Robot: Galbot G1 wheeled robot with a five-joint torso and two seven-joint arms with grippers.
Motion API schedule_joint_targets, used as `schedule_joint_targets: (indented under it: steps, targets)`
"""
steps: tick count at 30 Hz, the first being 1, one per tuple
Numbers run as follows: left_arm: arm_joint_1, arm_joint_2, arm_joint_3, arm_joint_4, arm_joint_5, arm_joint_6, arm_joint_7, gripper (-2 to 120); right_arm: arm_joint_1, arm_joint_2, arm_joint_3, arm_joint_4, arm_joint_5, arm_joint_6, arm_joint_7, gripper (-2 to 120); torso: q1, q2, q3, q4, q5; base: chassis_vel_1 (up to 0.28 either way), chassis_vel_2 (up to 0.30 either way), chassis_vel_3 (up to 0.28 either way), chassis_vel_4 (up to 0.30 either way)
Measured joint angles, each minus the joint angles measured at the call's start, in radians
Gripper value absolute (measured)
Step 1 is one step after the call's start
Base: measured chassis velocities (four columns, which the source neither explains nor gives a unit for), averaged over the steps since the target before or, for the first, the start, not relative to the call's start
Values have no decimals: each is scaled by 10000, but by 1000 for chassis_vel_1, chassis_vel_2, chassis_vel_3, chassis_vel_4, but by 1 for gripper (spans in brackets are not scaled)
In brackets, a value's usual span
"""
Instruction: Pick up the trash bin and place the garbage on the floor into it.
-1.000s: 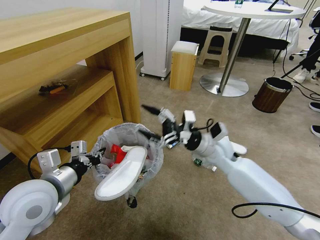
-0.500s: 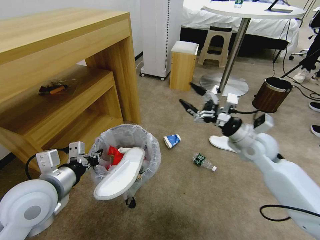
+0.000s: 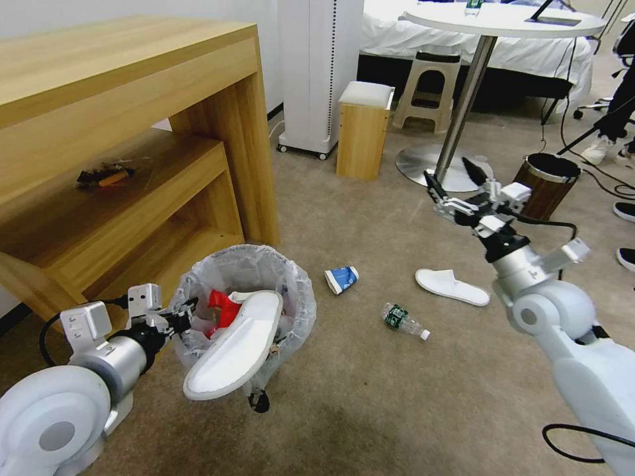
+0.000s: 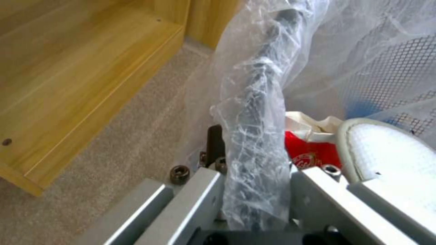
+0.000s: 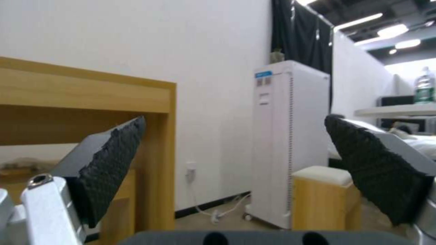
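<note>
the left gripper pinches the left rim of the trash bin, its fingers pressed onto the crinkly bag-covered edge, as the left wrist view shows close up. the bin hangs tilted just above the floor, beside the open lower shelf of a wooden bench. inside the bin lie a red wrapper and a white slipper, whose toe end sticks out over the near rim.

the right gripper is raised in the air on the right, well apart from the bin, with its fingers spread wide and nothing between them. it points toward the base of a round white table and sits near a wood-grain bin.

on the carpet between the two arms lie a blue paper cup on its side, a clear bottle lying flat, and a second white slipper.
</note>
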Motion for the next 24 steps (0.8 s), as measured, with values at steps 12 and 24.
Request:
schedule_joint_targets:
  steps: [12, 24]
  targets:
    - [28, 39, -73, -13, 61, -4, 85, 0, -664, 319, 636, -52, -128, 413, -305, 100, 0, 0, 1, 1, -1, 0, 0, 0, 0]
    - [51, 25, -76, 22, 103, -4, 124, 0, -643, 400, 513, -98, -156, 449, -383, 100, 0, 0, 0, 2, -2, 0, 0, 0, 0]
